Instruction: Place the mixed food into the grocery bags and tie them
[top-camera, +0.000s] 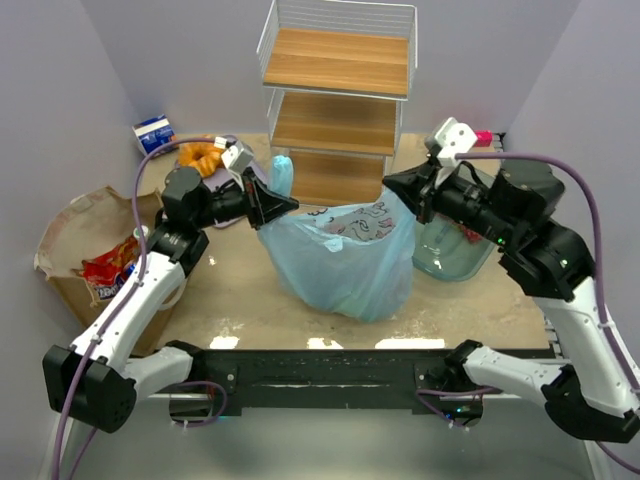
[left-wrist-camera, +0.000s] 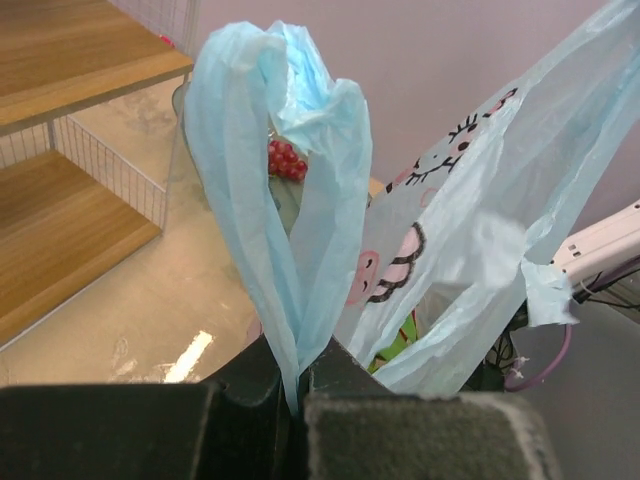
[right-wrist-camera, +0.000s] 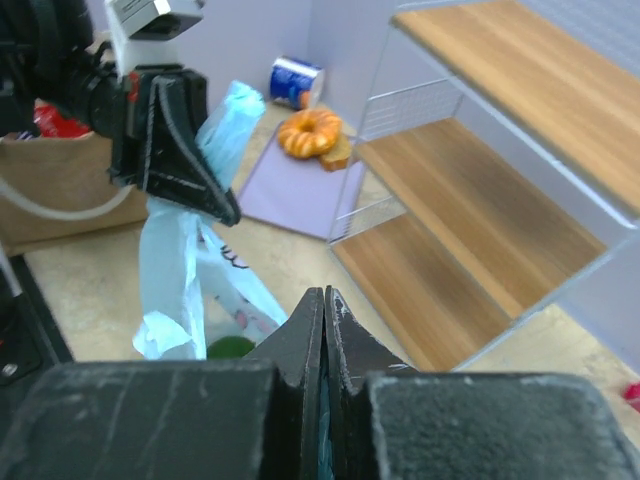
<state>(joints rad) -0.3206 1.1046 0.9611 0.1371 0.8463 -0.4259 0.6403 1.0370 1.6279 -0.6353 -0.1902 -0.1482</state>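
The left hand (top-camera: 285, 205) and right hand (top-camera: 398, 192) are each pinching a handle of the loaded light-blue plastic bag (top-camera: 340, 262) mid-worktop, not yet knotted; at nine o'clock the brown paper bag (top-camera: 80, 225) is waiting untied.

The left arm (top-camera: 135, 305) and right arm (top-camera: 585, 310) wear white shells low down and chunky black housings toward the wrists, with a purple cable (top-camera: 520, 155) looping along each. The left hand (top-camera: 288, 206) and right hand (top-camera: 392, 185) are black wedges, each topped by a small white camera block (top-camera: 455, 138). Tiny green lights (top-camera: 497, 240) dot the right arm.
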